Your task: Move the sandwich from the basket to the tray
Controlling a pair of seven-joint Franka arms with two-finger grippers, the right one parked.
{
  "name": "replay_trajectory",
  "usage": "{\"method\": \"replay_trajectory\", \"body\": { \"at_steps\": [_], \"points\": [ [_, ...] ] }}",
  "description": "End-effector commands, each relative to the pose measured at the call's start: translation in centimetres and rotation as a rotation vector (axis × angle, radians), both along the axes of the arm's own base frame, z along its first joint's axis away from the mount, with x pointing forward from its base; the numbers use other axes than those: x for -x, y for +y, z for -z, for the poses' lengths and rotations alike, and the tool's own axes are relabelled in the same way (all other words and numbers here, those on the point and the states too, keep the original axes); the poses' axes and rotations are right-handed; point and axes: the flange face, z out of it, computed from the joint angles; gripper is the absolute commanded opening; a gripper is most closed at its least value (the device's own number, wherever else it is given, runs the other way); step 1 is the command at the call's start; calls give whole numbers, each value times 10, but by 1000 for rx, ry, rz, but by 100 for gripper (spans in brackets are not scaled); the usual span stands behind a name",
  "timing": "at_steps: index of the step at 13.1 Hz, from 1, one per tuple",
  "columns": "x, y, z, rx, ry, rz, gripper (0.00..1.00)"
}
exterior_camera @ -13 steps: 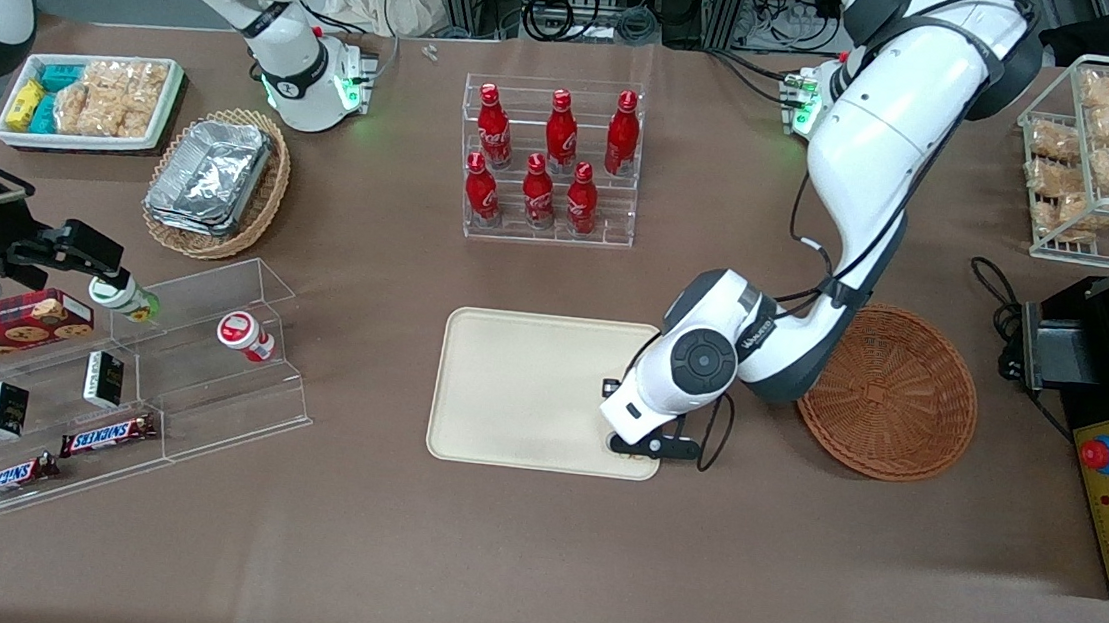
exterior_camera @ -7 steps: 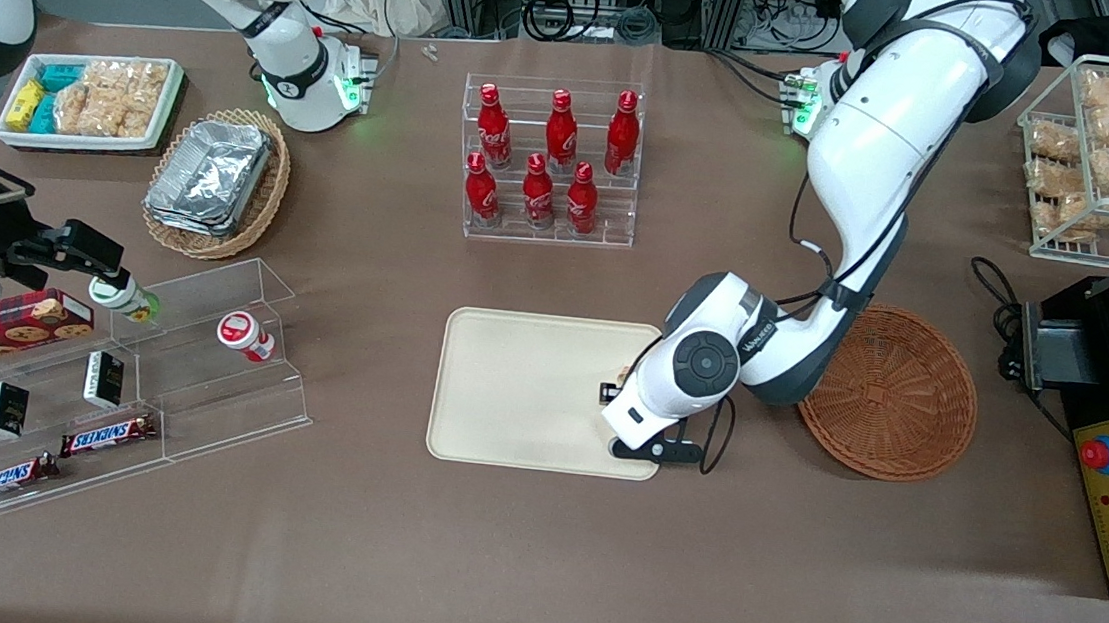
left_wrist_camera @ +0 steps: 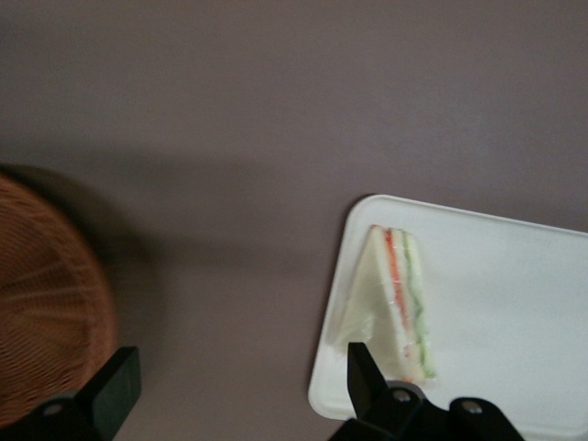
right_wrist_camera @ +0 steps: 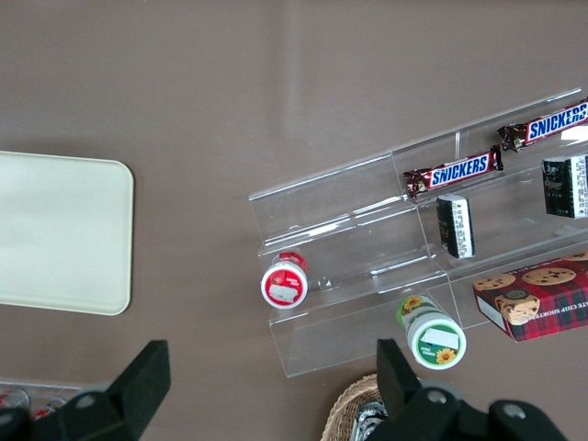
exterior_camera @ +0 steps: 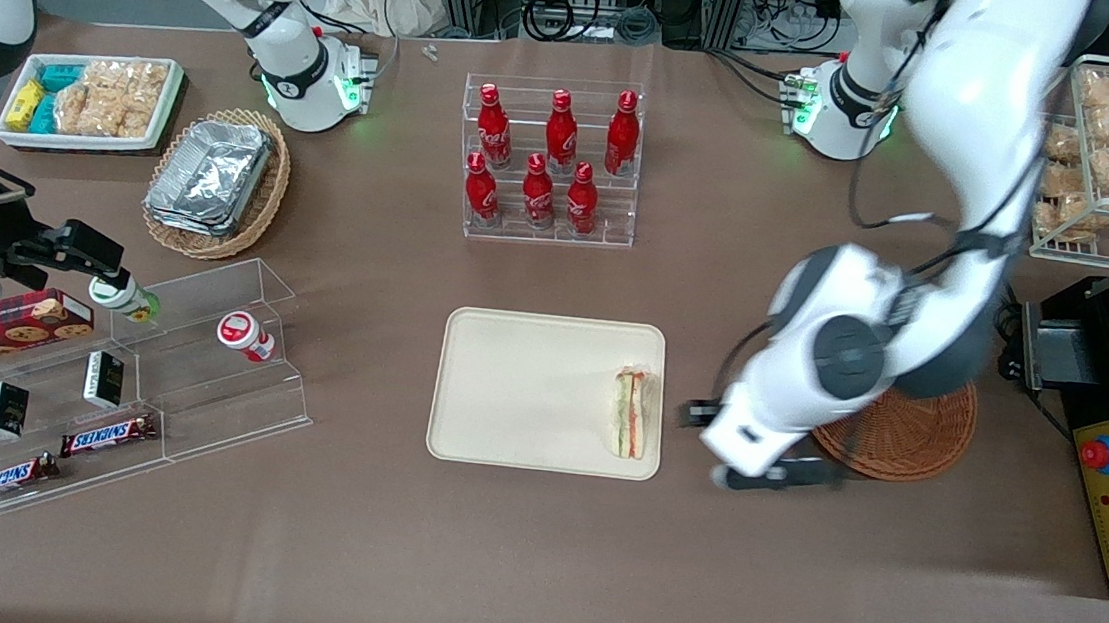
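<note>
Basket [exterior_camera: 905,438] half hidden under the arm in front view. Gripper [left_wrist_camera: 234,386] spread wide, empty, above bare table between basket and tray [exterior_camera: 518,389]. Sandwich [exterior_camera: 631,412] on tray's edge nearest basket.

- 6 red cola bottles [exterior_camera: 539,190] in the clear rack
- 2 Snickers bars [exterior_camera: 107,433]
- 2 small black boxes [exterior_camera: 104,380]
- 2 round lidded pots [exterior_camera: 239,332]: one red-topped, one green
- 1 red tartan cookie box [exterior_camera: 6,324]
- 2 wicker baskets: reddish-brown round basket [exterior_camera: 915,433], tan one [exterior_camera: 263,196]
- 1 cream rectangular plastic tray [exterior_camera: 528,389]
- 1 triangular sandwich [exterior_camera: 630,414], on that tray
- 1 left gripper [left_wrist_camera: 239,381], fingers spread, above table between tray and basket
</note>
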Motion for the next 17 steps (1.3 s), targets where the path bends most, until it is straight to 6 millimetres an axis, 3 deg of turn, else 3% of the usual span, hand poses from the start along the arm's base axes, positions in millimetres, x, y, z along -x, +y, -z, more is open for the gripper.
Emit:
{"method": "replay_trajectory", "body": {
  "at_steps": [1, 3, 5, 9, 11, 13, 17],
  "points": [
    [35, 68, -68, -60, -24, -75, 100],
    [60, 106, -94, -82, -46, -62, 100],
    [77, 153, -107, -61, -40, -119, 100],
    [87, 221, -117, -49, 0, -40, 100],
    [89, 232, -120, -46, 4, 15, 100],
    [91, 256, -124, -48, 3, 35, 100],
    [88, 263, -131, -55, 7, 41, 100]
  ]
}}
